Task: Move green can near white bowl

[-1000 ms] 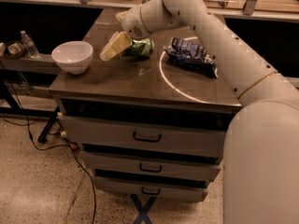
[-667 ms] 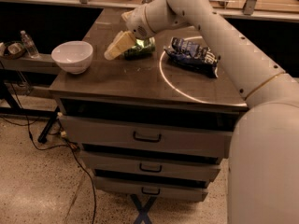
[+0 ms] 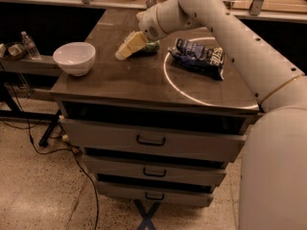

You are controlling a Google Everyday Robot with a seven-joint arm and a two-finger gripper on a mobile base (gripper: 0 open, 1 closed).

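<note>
The green can [image 3: 150, 47] lies on the dark cabinet top [image 3: 134, 87] near its middle back, mostly hidden behind my gripper. My gripper [image 3: 125, 48] is low over the top, right in front of and to the left of the can, pointing down-left. Whether it touches the can does not show. The white bowl [image 3: 74, 58] stands at the top's front left corner, about a bowl's width to the left of the gripper. My white arm [image 3: 225, 28] reaches in from the right.
A dark blue chip bag [image 3: 197, 57] lies right of the can, inside a bright ring of light on the top. A water bottle [image 3: 29, 45] stands on a low shelf at the left. Drawers [image 3: 151, 140] are below, and cables lie on the floor.
My gripper and arm have shifted slightly to the right and back and now cover more of the green can. The bowl and the chip bag have not moved.
</note>
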